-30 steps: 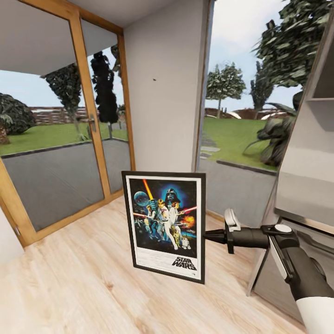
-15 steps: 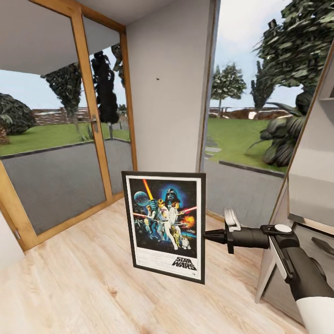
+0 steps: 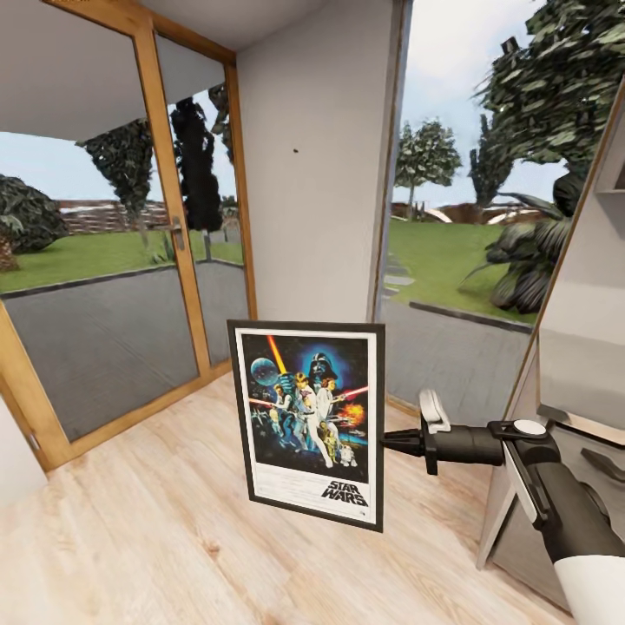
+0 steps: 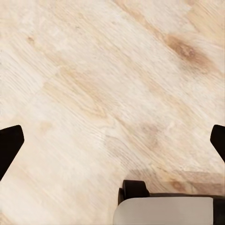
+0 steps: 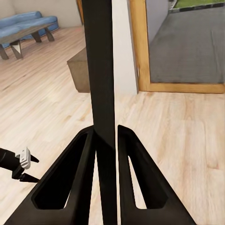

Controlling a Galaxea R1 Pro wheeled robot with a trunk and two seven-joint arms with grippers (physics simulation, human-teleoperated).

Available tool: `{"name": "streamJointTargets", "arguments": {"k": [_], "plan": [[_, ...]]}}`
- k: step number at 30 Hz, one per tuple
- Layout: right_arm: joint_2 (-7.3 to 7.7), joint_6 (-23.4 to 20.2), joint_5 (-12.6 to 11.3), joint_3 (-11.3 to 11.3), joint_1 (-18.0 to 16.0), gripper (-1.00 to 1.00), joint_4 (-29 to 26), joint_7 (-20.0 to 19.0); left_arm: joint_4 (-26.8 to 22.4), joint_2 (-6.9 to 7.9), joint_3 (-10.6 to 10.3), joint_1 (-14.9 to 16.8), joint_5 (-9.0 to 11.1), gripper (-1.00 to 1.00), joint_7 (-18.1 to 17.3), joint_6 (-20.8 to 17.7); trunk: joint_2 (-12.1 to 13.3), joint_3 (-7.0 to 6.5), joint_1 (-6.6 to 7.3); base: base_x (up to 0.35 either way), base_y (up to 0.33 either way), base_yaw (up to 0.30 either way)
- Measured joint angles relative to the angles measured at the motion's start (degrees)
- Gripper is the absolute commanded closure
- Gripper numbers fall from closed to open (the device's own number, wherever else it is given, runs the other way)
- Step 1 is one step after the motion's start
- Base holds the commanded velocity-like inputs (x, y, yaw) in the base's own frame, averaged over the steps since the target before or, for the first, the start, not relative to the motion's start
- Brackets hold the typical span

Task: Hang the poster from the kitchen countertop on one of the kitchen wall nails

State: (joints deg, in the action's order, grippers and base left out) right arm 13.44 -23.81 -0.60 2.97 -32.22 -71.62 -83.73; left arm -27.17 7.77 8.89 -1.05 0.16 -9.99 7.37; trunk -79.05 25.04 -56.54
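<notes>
Poster (image 3: 308, 418), flat black-framed rectangle, upright, edge pinched in right tool (image 3: 385, 442); left tool (image 4: 112, 140) spread wide, empty.

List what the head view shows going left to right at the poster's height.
Wood-framed glass door → upright black-framed Star Wars poster → right gripper clamped on its edge → black right forearm.

Bright, even daylight from glazing — soft shadows, slightly blurry render.
</notes>
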Motion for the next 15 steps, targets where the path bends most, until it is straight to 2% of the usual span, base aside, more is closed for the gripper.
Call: {"name": "streamJointTargets", "arguments": {"k": [11,15], "plan": [[0.00,0.0,0.0,0.0,0.0,1.00,0.0,-0.1,-0.5,-0.06,-0.6,0.0,0.0,-1.00,-0.1,-0.4,4.4,-1.98,2.42,0.000,0.000,0.000],[0.00,0.0,0.0,0.0,0.0,1.00,0.0,-0.1,-4.6,-0.07,-0.6,0.0,-0.1,-1.00,-0.3,-0.7,6.0,-2.70,3.30,0.000,0.000,0.000]]}}
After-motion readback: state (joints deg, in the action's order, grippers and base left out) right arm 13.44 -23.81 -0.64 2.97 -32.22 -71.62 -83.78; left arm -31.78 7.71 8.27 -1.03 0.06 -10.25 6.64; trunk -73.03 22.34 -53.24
